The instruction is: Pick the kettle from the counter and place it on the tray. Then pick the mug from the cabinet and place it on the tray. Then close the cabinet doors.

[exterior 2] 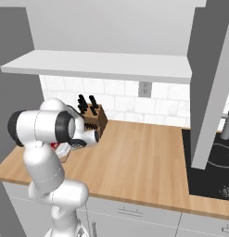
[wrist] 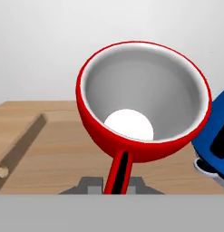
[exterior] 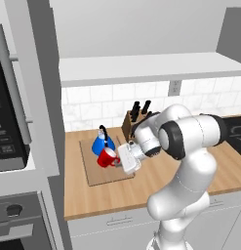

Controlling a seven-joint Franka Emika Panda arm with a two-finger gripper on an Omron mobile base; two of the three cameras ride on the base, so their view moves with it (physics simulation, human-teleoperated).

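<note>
- The gripper point(wrist: 117, 183) is shut tight on the handle of the red mug point(wrist: 143, 102), at 6 o'clock in the hand view.
- The mug's white inside faces the camera.
- The blue kettle point(wrist: 217, 138) sits just beside the mug, at 3 o'clock.
- In the left base view the mug point(exterior: 107, 157) is over the tray point(exterior: 95, 175); I cannot tell if it touches.
- The kettle point(exterior: 103, 142) stands on the tray, at 11 o'clock from the mug.
- The tray lies on the counter point(exterior: 141, 188).
- The knife block point(exterior: 132, 122) stands farther back by the wall.
</note>
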